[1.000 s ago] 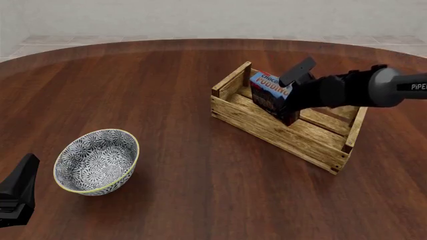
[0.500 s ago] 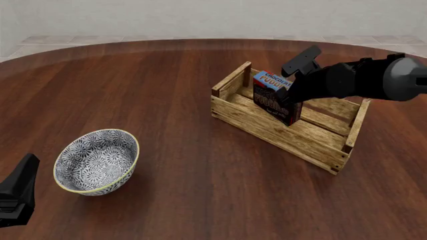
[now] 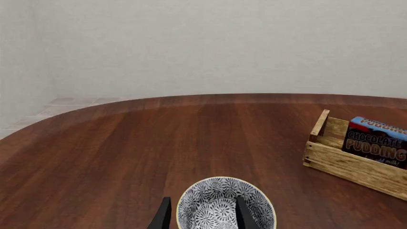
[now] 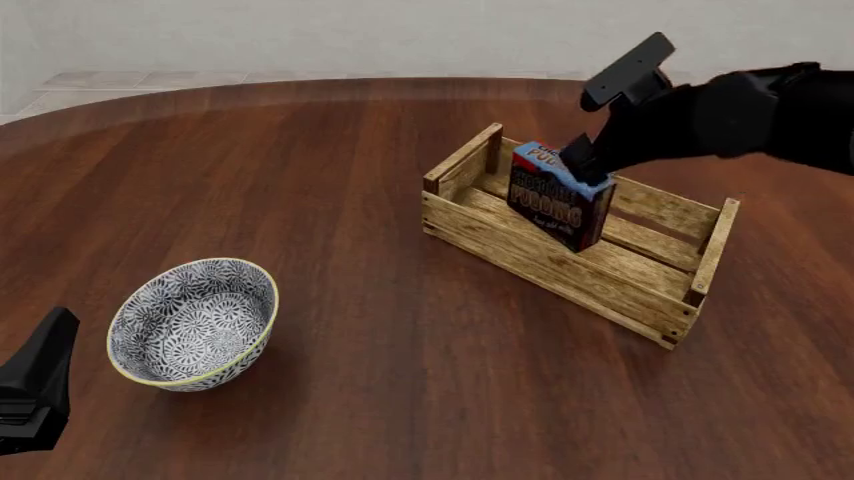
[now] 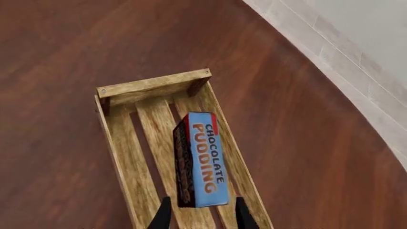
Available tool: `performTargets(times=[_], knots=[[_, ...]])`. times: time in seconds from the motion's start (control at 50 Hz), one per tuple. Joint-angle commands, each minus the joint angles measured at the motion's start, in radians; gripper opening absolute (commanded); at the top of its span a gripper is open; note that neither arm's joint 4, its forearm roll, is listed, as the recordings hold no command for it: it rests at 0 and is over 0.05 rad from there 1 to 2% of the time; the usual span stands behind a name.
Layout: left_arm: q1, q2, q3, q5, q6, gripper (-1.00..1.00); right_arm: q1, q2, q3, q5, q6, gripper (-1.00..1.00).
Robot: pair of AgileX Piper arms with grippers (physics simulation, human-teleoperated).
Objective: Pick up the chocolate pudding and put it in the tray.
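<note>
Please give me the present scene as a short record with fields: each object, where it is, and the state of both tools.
pudding box: upright inside the crate, released
crate: on the table, right of centre in the front view
bowl: on the table, left side
right tool: open, above the box, not touching it
left tool: open, idle near the bowl
table: dark wood

Slatted raw-wood tray (image 4: pixel 561 262) on a glossy, polished wooden table (image 4: pixel 334 180).

The left wrist view's edge is cutting off the long light wooden slatted tray (image 3: pixel 356 164) and the small blue-topped chocolate pudding carton (image 3: pixel 376 148).
</note>
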Motion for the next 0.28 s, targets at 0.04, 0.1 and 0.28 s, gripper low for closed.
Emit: performTargets(times=[0.04,0.1,0.28], knots=[[0.000,0.000,0.000,0.000,0.000,1.00,0.014,-0.132,-0.013,0.080,-0.009,1.00],[0.000,0.000,0.000,0.000,0.000,1.00,0.020,-0.154,-0.009,0.094,-0.008,1.00],[0.000,0.000,0.000,0.000,0.000,1.00,0.029,-0.263,0.011,0.144,-0.009,1.00]])
